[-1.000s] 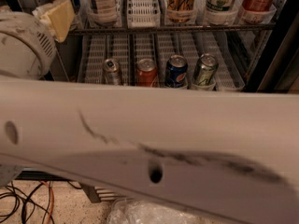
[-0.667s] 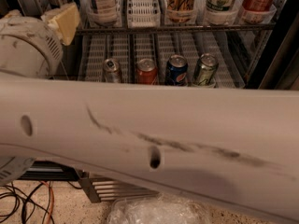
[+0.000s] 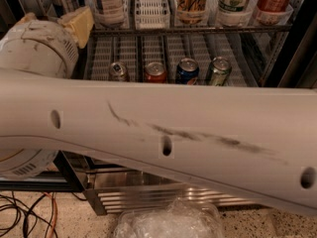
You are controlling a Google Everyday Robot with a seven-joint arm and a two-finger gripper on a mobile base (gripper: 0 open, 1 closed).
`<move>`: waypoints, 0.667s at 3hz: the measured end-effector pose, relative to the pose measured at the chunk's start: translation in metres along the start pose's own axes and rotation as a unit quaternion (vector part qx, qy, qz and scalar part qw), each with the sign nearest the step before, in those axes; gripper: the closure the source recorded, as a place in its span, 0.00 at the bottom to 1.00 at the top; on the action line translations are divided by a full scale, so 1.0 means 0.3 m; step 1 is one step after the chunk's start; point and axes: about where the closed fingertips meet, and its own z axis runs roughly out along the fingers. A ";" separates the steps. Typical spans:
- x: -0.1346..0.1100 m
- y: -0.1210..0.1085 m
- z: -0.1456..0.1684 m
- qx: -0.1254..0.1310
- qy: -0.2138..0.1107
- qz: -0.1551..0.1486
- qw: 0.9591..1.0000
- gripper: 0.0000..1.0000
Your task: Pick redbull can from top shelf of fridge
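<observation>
The redbull can (image 3: 118, 71), slim with a silver top, stands leftmost in a row of cans inside the fridge (image 3: 292, 58). It sits on a wire rack with white slotted lanes, just below the top shelf (image 3: 198, 29), the uppermost rack in view, which carries bottles. My arm's long white link (image 3: 198, 138) crosses the whole view in front of the cans and hides their lower parts. Its round joint housing (image 3: 37, 48) is at the left. The gripper is at the upper left.
A red can (image 3: 155, 72), a blue can (image 3: 187, 70) and a green can (image 3: 218, 71) stand right of the redbull can. A yellow block (image 3: 79, 24) sits by the joint housing. The steel fridge base (image 3: 148, 192), crumpled clear plastic (image 3: 168, 222) and floor cables (image 3: 25, 217) lie below.
The arm link has risen and slid to the right across the view, now covering more of the cans' bodies. The cans have not moved.
</observation>
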 end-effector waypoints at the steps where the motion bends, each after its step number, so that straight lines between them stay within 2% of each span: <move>1: 0.018 -0.007 0.048 -0.003 -0.005 0.002 1.000 0.32; 2: 0.038 -0.016 0.083 -0.004 -0.005 0.006 1.000 0.32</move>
